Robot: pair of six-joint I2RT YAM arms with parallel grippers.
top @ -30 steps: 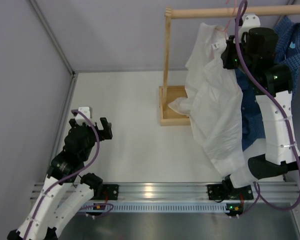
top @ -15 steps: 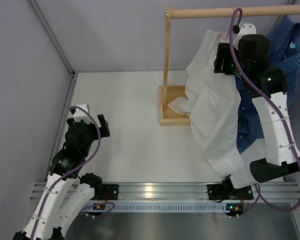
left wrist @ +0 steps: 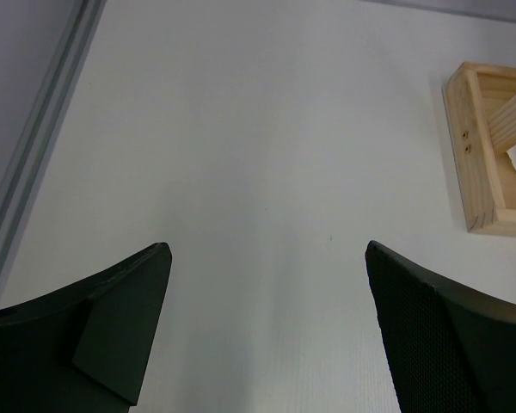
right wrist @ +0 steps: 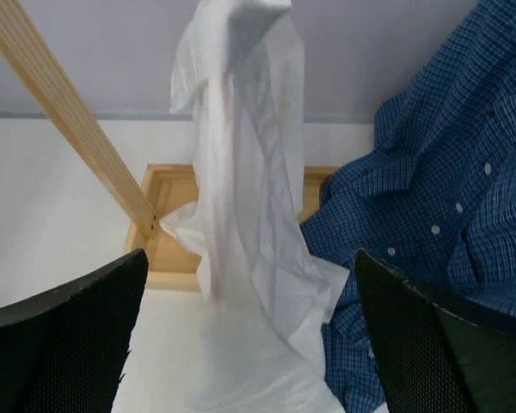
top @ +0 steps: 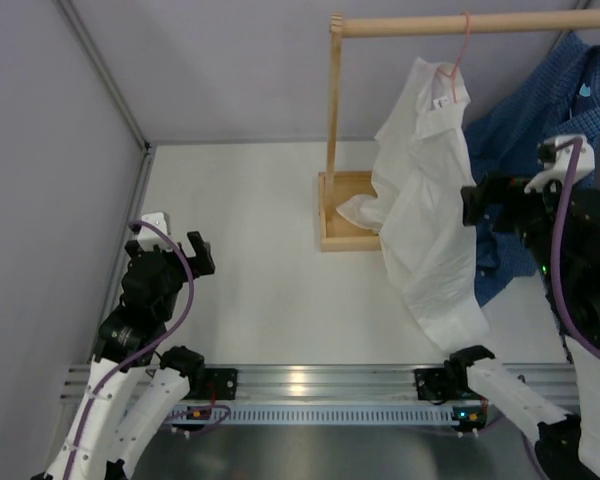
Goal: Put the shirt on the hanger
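The white shirt [top: 425, 190] hangs from the pink hanger [top: 458, 52], whose hook sits over the wooden rail [top: 450, 25]. Its collar is at the top and the cloth falls in long folds to the table. My right gripper [top: 471, 203] is open and empty, just right of the shirt's middle and apart from it. In the right wrist view the shirt [right wrist: 241, 163] hangs ahead between the wide-open right gripper [right wrist: 249, 258] fingers. My left gripper [top: 198, 254] is open and empty over bare table at the left; in the left wrist view the left gripper [left wrist: 267, 249] has nothing between its fingers.
A blue checked shirt [top: 525, 120] hangs on the rail right of the white one and shows as the blue shirt [right wrist: 439, 189] in the right wrist view. The rack's upright post [top: 334, 100] stands in a wooden base [top: 345, 215]. A grey wall closes the left side.
My right gripper opened, let go near the shirt's collar at the hanger and dropped back down and to the right. The shirt now hangs free. The left arm pulled back slightly.
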